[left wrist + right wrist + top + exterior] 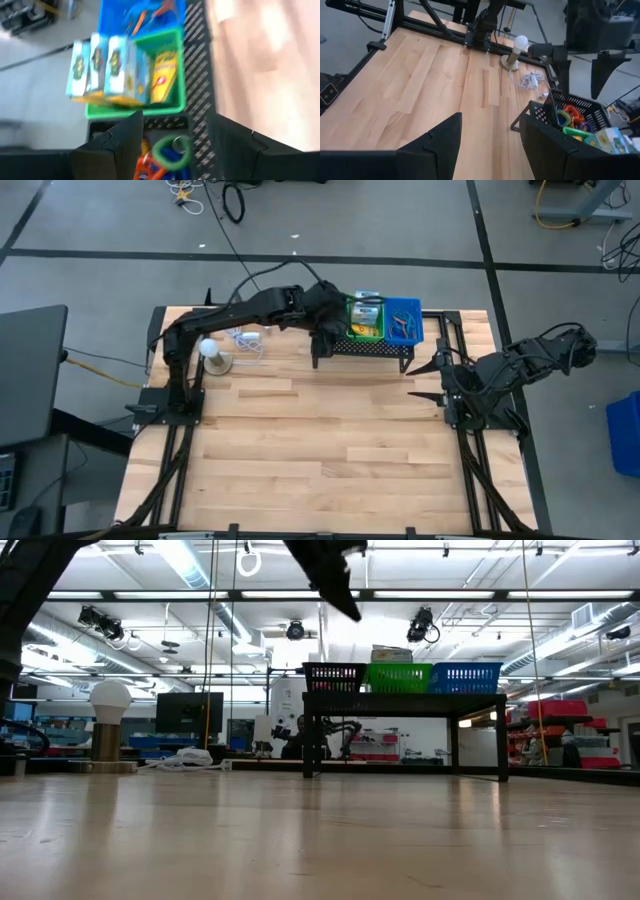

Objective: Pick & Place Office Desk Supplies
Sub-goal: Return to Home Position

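At the table's (300, 460) left rear, a white ball (209, 348) on a base stands beside a coiled white cable (246, 340). The left arm stretches from that side across to the black shelf (405, 700) at rear middle. The left gripper (322, 352) hangs well above the shelf's left end, over the black bin (333, 674), with its fingers partly open and nothing between them

Three bins sit in a row on the shelf, side by side. The black bin is on the left and holds loops (169, 152) in green, orange and blue. The green bin (400, 677) is in the middle and holds the crayon boxes (115, 67), which stand upright against each other and rise above its rim. The blue bin (465, 677) is on the right, with more thin loops in orange and blue lying in it

The right arm is folded at the table's right edge. The right gripper (425, 381) points inward over bare wood, near the shelf's right end but apart from it, with its fingers parted and empty
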Robot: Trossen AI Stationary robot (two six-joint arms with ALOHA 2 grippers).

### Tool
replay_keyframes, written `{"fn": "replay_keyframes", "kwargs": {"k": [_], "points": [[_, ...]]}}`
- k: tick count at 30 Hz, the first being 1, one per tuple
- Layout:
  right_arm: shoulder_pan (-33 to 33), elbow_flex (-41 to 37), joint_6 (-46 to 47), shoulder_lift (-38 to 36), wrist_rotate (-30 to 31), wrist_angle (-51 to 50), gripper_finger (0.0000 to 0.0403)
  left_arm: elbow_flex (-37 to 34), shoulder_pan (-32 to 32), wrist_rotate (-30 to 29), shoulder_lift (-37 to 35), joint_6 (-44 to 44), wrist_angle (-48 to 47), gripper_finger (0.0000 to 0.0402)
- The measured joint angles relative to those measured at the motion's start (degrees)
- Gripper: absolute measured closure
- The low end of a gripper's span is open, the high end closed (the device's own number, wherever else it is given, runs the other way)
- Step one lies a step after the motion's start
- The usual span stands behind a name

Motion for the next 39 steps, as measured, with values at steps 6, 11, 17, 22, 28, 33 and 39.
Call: {"fn": "replay_keyframes", "kwargs": {"k": [6, 11, 17, 22, 28, 33, 39], "points": [[0.04, 0.0, -2.47, -1.48, -0.93, 2.59, 0.0195, 0.58, -0.71, 5.58, -3.62, -0.01, -1.23, 0.0175], [0.04, 0.0, -3.62, -5.9, -1.96, 3.15, 0.0195, 0.58, -1.02, 11.16, -8.92, -1.41, -4.83, 0.0175], [0.05, -0.6, -2.16, -12.04, -3.57, 2.72, 0.0195, 0.61, -2.77, 12.36, -16.33, -3.58, -9.4, 0.0175], [0.07, -7.6, -2.98, -17.78, -7.85, 8.07, 0.0195, 0.61, -5.84, 14.66, -22.69, -5.55, -12.16, 0.0175], [0.06, -16.53, -2.59, -25.55, -8.0, 11.6, 0.0195, -4.46, -11.25, 11.5, -31.32, -10.01, -12.04, 0.0175], [0.04, -21.63, -0.94, -31.22, -7.97, 14.2, 0.0195, -18.23, -16.78, 5.46, -42.16, -17.04, -7.47, 0.0175], [0.04, -26.07, -0.13, -34.19, -6.29, 16.14, 0.0195, -40.67, -24.86, -1.31, -57.07, -24.24, 4.58, 0.0175]]}}
